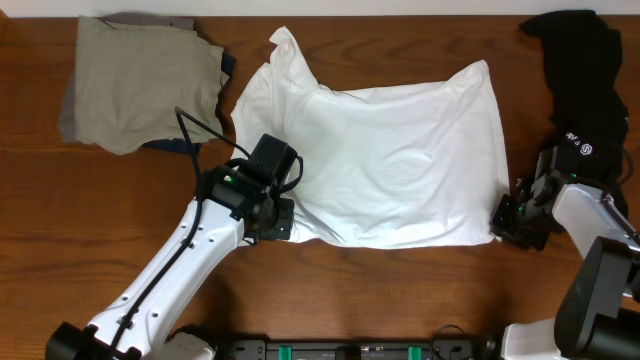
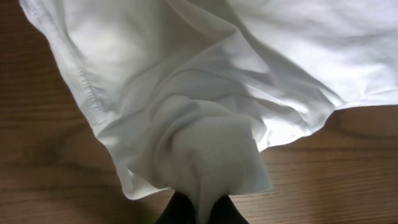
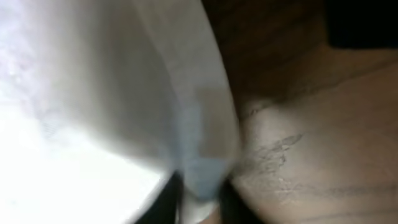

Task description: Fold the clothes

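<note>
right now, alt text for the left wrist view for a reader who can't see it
A bunched corner of a white T-shirt is pinched in the left gripper, whose dark fingers show at the bottom centre. The rest of the shirt spreads upward in soft folds, a stitched hem running down its left edge, over a brown wooden table.

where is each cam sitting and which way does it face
overhead: above the table, looking straight down at the white T-shirt; both arms show, left gripper and right gripper at its near corners.
left wrist: on the left arm, facing the bunched hem; its dark fingers pinch cloth.
right wrist: on the right arm, close and blurred; fingers pinch cloth.
shared: all three see the T-shirt.
</note>
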